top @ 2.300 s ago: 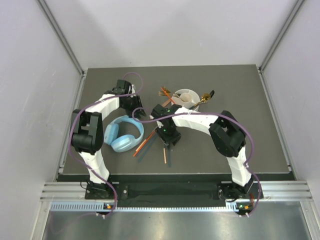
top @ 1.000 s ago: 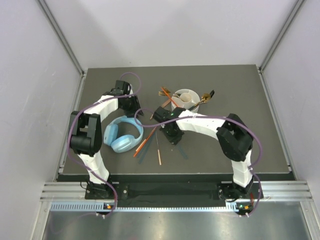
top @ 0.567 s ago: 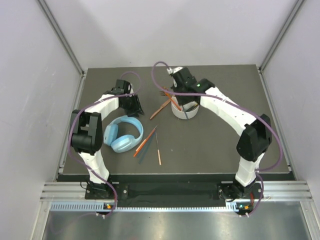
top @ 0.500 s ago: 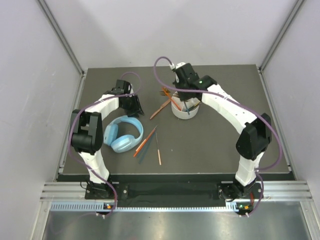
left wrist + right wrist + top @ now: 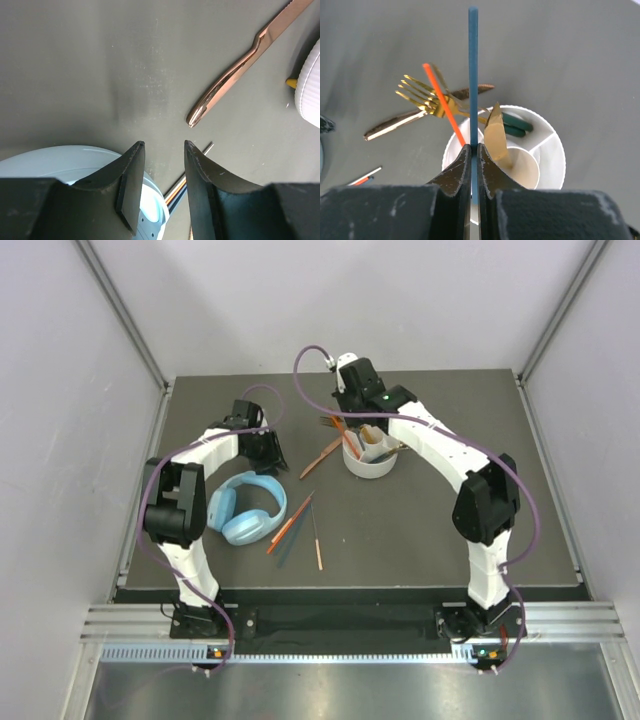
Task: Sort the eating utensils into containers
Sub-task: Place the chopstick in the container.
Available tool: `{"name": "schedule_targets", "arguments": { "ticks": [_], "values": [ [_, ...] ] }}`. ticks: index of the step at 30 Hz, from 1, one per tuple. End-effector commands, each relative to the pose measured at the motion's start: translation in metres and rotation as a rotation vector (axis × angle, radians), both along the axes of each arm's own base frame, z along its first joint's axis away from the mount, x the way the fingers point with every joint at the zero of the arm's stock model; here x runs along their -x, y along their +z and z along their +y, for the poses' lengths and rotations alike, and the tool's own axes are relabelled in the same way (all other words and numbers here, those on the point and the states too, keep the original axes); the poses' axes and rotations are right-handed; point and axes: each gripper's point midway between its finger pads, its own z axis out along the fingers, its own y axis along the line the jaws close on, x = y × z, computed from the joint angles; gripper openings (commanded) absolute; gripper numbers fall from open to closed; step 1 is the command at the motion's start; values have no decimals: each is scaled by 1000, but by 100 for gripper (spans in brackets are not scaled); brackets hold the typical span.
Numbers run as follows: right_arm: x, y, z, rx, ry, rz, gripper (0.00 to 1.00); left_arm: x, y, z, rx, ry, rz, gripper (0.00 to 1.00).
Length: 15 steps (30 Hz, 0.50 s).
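Note:
My right gripper [image 5: 473, 146] is shut on a dark teal chopstick [image 5: 473, 70] that stands upright over the left side of the white divided container [image 5: 554, 150]. In that container are a gold spoon [image 5: 495, 134], an orange chopstick [image 5: 442, 107], gold forks [image 5: 419, 96] and dark green handles [image 5: 516, 127]. From above, the right gripper [image 5: 356, 423] hangs over the container [image 5: 372, 470]. My left gripper [image 5: 163, 145] is open and empty, low over the mat beside the headphones. A bronze utensil [image 5: 235, 75] lies ahead of it. Orange and dark chopsticks [image 5: 290, 525] lie loose mid-table.
Light blue headphones [image 5: 248, 507] lie left of the loose chopsticks, right under my left gripper [image 5: 272, 452]. Another orange chopstick [image 5: 317, 542] lies nearer the front. A bronze utensil [image 5: 322, 457] rests just left of the container. Grey walls close in the mat.
My right arm swung from the middle of the table up to the container, carrying the teal chopstick. The left arm stayed where it was.

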Motion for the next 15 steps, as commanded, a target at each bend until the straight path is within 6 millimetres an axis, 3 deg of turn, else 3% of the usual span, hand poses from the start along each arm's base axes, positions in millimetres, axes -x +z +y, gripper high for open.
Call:
{"name": "schedule_targets", "arguments": {
  "ticks": [1, 9, 12, 14, 15],
  "values": [
    [-7, 33, 14, -78, 39, -90, 0, -10, 6, -1, 9, -6, -24, 42],
    [-7, 28, 21, -111, 65, -106, 0, -11, 5, -3, 15, -10, -21, 42],
    [-1, 15, 22, -116, 75, -103, 0, -10, 4, -2, 13, -10, -22, 42],
    [2, 16, 22, -129, 81, -122, 0, -8, 4, -2, 12, -9, -21, 42],
    [5, 6, 19, -123, 83, -110, 0, -8, 4, -2, 14, -11, -20, 42]
  ]
}}
